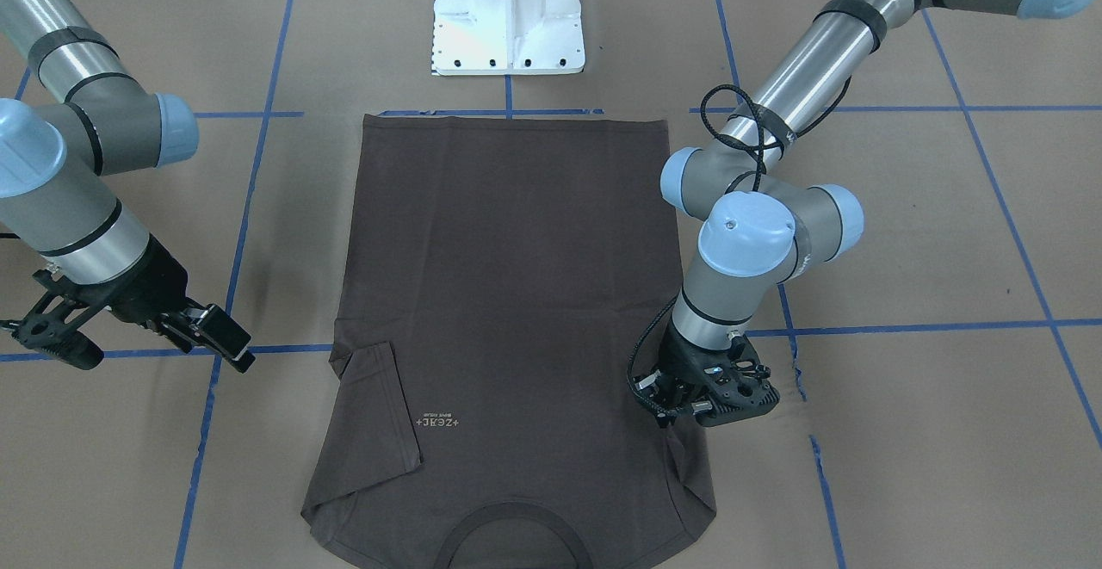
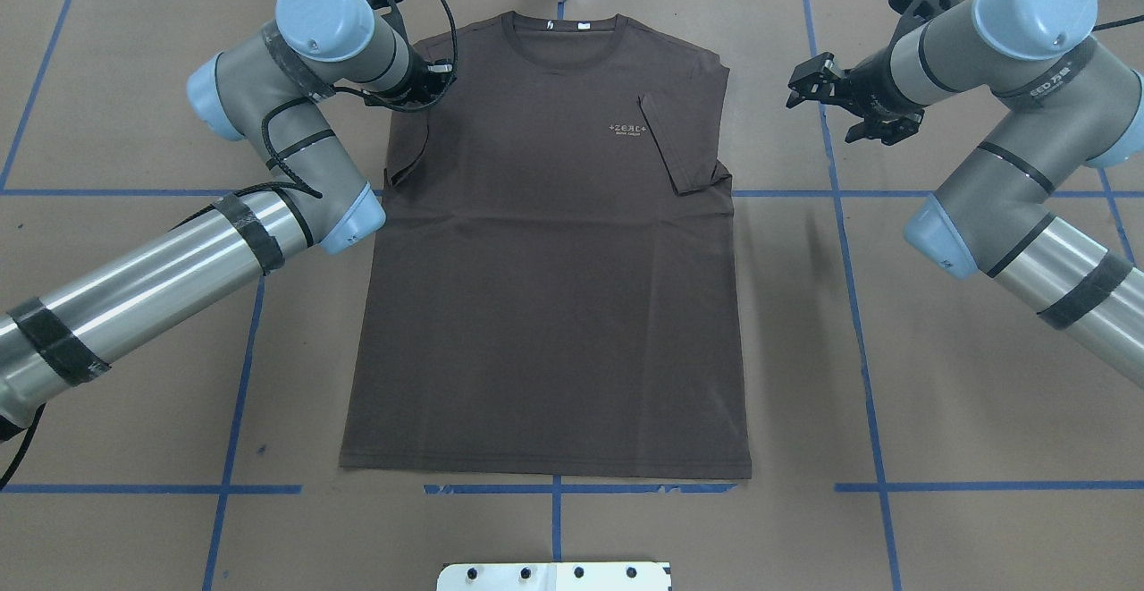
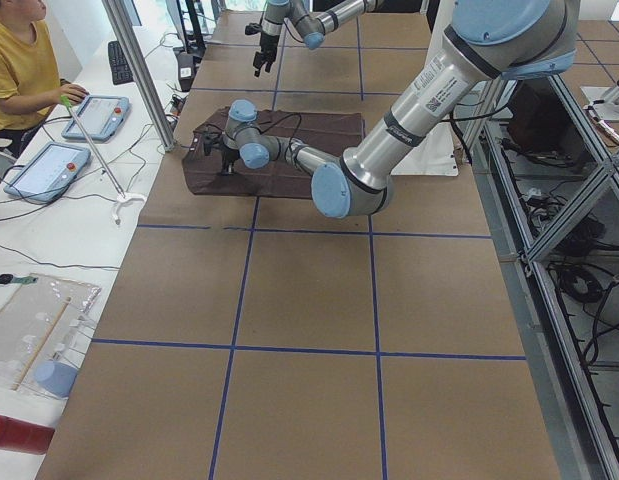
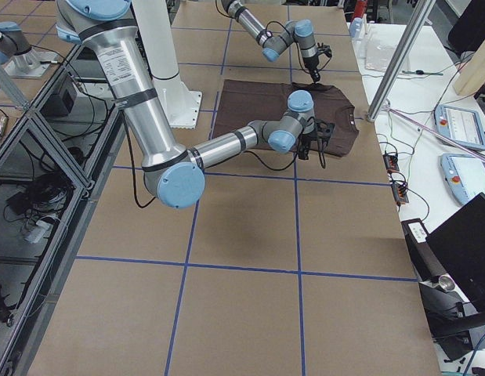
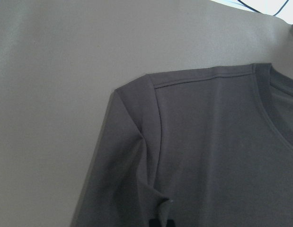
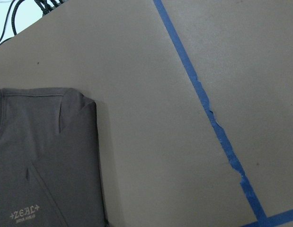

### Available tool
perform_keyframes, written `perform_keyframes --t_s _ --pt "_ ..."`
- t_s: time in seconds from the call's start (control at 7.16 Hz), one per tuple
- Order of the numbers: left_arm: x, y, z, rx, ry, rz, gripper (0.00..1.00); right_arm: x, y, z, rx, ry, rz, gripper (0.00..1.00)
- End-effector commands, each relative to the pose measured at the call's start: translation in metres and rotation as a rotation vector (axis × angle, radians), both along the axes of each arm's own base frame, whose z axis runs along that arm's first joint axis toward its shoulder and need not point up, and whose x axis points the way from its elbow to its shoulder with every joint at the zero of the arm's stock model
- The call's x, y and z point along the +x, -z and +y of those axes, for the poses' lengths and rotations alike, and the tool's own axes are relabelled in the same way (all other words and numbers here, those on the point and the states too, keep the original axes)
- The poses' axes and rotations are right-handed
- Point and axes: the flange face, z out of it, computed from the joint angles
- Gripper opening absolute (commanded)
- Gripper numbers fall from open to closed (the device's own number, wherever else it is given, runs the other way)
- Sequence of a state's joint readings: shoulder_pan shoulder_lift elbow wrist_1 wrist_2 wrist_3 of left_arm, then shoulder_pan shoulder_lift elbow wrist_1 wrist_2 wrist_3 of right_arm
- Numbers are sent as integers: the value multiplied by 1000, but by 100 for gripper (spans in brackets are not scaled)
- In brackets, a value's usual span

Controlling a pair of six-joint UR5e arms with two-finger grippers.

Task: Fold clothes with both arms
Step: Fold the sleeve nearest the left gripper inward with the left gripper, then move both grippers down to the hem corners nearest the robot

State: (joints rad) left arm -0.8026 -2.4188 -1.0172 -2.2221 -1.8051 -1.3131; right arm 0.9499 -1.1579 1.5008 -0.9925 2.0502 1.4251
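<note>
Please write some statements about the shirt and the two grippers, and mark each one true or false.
1. The shirt lies flat with its lettering facing up. True.
2. Both sleeves stick straight out. False: the sleeve on the robot's right is folded inward onto the shirt.
3. The right gripper is beside the shirt, over bare table. True.
4. The left gripper is at the hem. False: it is at the shoulder on the robot's left.

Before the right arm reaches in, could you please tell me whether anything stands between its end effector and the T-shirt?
Nothing visible does. The right end effector hangs open beside the T-shirt, on the side of its folded-in sleeve, and only bare brown table paper lies between them.
</note>
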Motion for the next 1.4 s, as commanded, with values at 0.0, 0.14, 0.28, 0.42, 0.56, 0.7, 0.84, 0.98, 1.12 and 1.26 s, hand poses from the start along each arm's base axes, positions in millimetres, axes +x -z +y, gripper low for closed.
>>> perform_keyframes --t_s 0.0,0.14,0.28,0.42,0.56,0.7,0.84,0.98,1.12,1.26 --pt "2 5 -2 0 21 5 9 -2 1 1 2 3 -1 100" --pt "3 8 -1 1 20 8 51 -3 1 2 1 4 -1 100" --pt "9 13 6 5 9 15 79 -8 8 6 14 13 -7 100" --pt "25 37 39 12 -10 77 87 -23 32 31 63 31 -28 100" --pt "34 36 79 -17 -21 132 97 -45 40 66 96 45 -25 100" --pt "29 48 123 10 -61 182 97 -67 41 116 130 56 -10 100" --pt "17 38 158 12 -85 205 97 -82 49 163 96 34 -41 100" --pt "-7 28 177 25 -91 217 94 -89 49 219 35 60 -11 100" --pt "-28 27 193 41 -99 234 93 -98 58 281 38 89 82 100" --pt "-34 23 202 29 -133 245 92 -112 70 322 -24 64 100 100"
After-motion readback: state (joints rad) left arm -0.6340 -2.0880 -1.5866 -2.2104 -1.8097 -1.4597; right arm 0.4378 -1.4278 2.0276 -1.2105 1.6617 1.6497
